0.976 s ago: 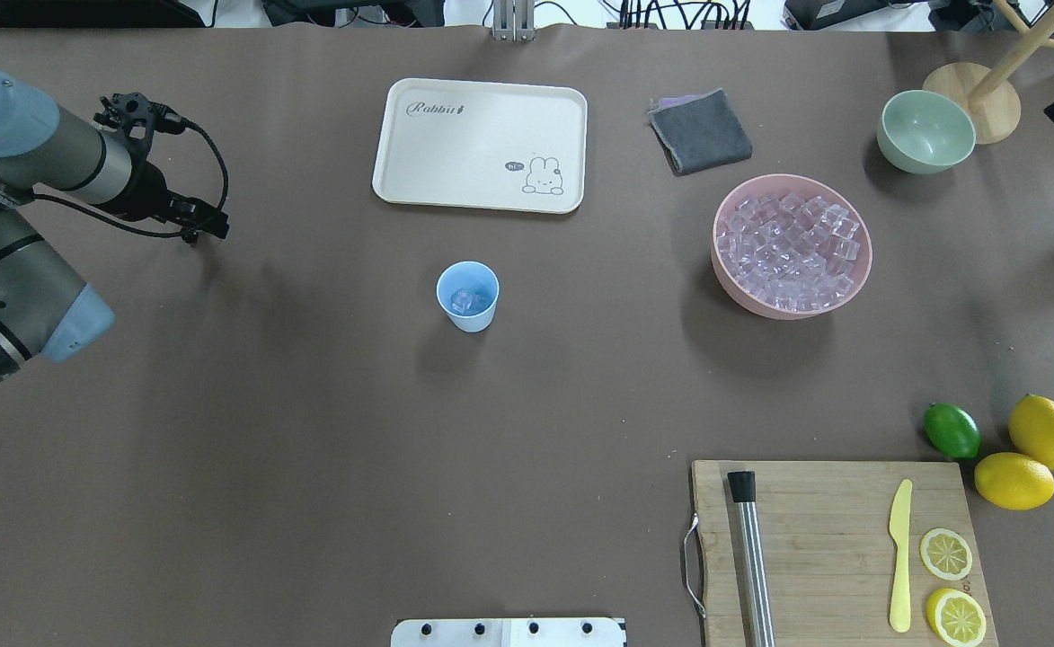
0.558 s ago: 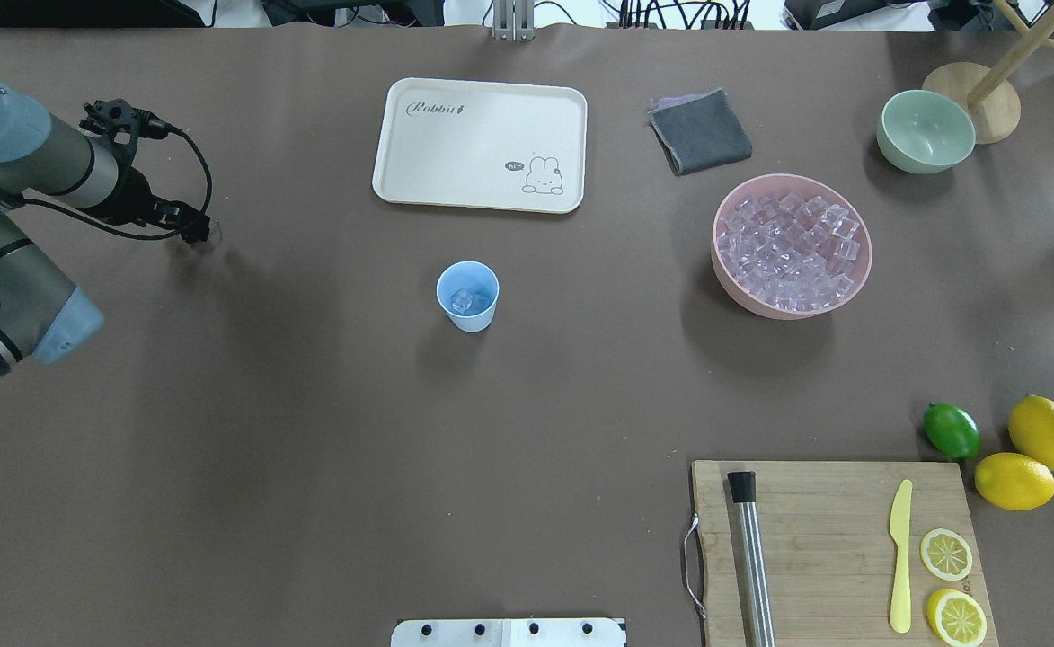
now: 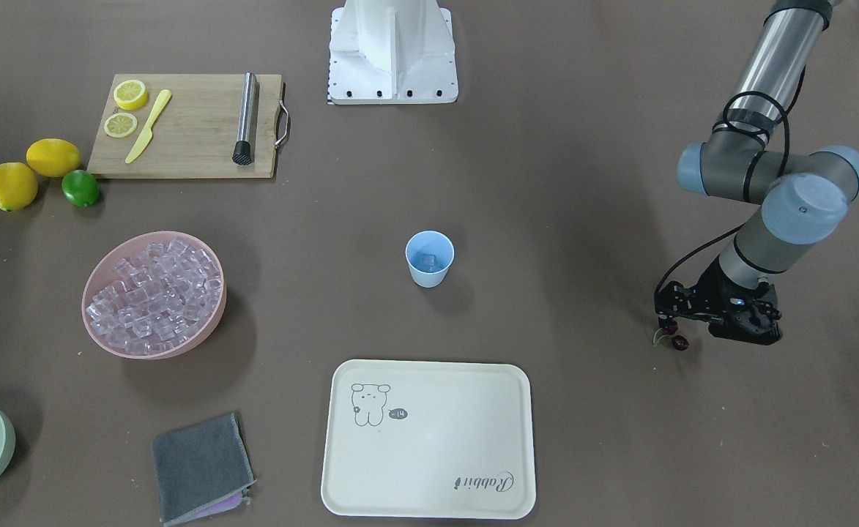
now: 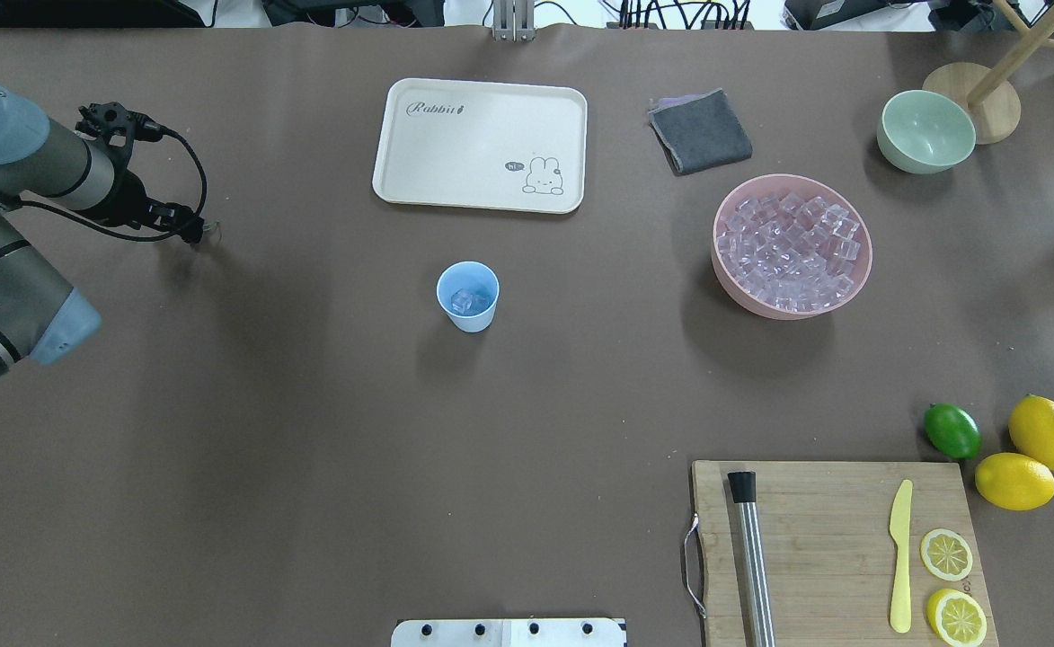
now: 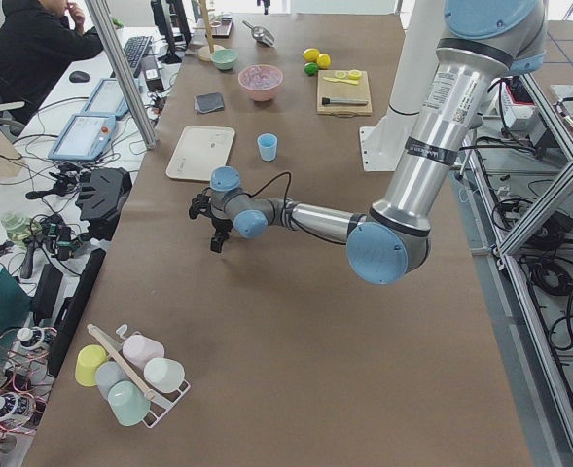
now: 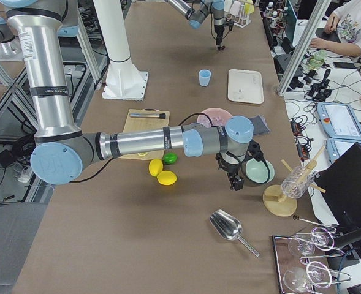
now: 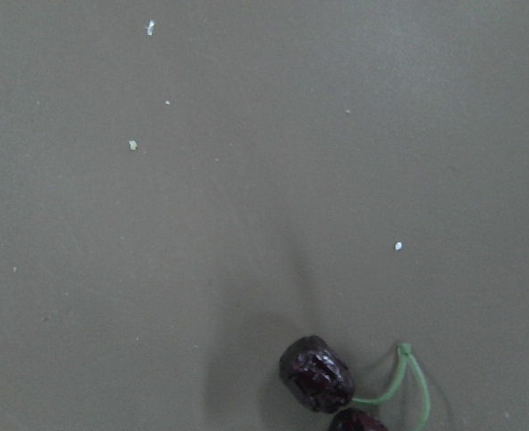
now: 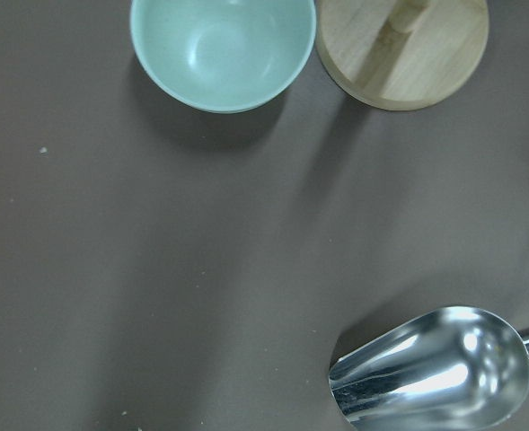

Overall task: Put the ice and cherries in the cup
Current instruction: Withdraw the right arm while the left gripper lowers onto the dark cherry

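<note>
1. At the far left end of the brown table point(image 4: 311, 467), on the robot's own left side, the left gripper point(image 3: 669, 326) is held low, just beside the cherries point(image 3: 679, 341).
2. Along the bottom edge of the left wrist view, the cherries are shown as two dark, wrinkled fruits joined by a thin green stem, with a shadow cast on the table. They lie on the surface.
3. No fingers are shown in that wrist view, and the other views are too small, so whether the left gripper's jaws are apart or together cannot be told.
4. The light blue cup point(image 4: 467, 296) is set upright near mid-table, well apart from the cherries. A few cubes of ice point(image 4: 463, 301) are seen in its bottom. Much more ice is heaped in the pink bowl point(image 4: 792, 313) on the opposite side.
5. The step in hand is judged to be the pick-up of the cherries.
   - The stem joint or one fruit is best centred between the jaws.
   - A light grip is advised, since the fruit looks soft and the stem thin.
6. For the drop, the cherries are best released low and directly over the rim, as the light cup could be tipped by a knock.
7. The right gripper point(image 6: 235, 182) is seen only from the side camera, near the pale green bowl point(image 8: 221, 49) and the metal scoop point(image 8: 430, 368). Its state cannot be told.
</note>
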Controlling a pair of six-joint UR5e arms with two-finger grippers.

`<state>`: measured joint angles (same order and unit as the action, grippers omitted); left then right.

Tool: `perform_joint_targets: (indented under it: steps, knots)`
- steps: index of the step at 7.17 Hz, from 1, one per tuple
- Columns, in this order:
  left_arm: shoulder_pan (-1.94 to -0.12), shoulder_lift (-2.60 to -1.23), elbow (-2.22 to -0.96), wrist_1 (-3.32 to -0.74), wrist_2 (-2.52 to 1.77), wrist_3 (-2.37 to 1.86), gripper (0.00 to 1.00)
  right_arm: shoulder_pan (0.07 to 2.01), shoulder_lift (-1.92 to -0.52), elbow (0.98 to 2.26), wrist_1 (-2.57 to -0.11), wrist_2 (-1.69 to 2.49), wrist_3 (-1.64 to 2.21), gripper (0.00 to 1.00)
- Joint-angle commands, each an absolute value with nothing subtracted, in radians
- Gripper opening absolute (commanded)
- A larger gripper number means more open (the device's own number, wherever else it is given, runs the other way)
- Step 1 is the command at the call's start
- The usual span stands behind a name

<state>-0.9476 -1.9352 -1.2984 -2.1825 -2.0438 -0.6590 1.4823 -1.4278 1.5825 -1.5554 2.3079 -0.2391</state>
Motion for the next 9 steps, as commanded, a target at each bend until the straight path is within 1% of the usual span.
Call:
perform_joint_targets:
  steps: [1, 2, 4, 5, 7, 8, 9]
  knots:
    - [-0.945, -1.937, -1.284, -2.181, -2.013, -0.660, 0.93, 1.483, -1.428, 1.578, -1.565, 2.284, -0.113, 0.98]
    - [-0.945, -1.942, -1.281, -2.181, -2.013, -0.663, 0.91, 1.485, -1.434, 1.575, -1.563, 2.280, -0.112, 0.98]
    - [-0.943, -1.945, -1.288, -2.186, -2.016, -0.702, 0.82, 1.483, -1.442, 1.578, -1.554, 2.278, -0.114, 0.98]
    - [-0.943, -1.950, -1.290, -2.186, -2.017, -0.715, 0.67, 1.485, -1.443, 1.577, -1.552, 2.275, -0.121, 0.98]
    - [-0.945, -1.948, -1.293, -2.189, -2.017, -0.718, 0.28, 1.485, -1.457, 1.580, -1.551, 2.275, -0.123, 0.99]
    - [-0.945, -1.948, -1.293, -2.191, -2.017, -0.719, 0.13, 1.483, -1.462, 1.583, -1.548, 2.276, -0.123, 0.99]
    - [-0.943, -1.948, -1.295, -2.197, -2.020, -0.759, 0.00, 1.483, -1.468, 1.585, -1.548, 2.276, -0.123, 0.99]
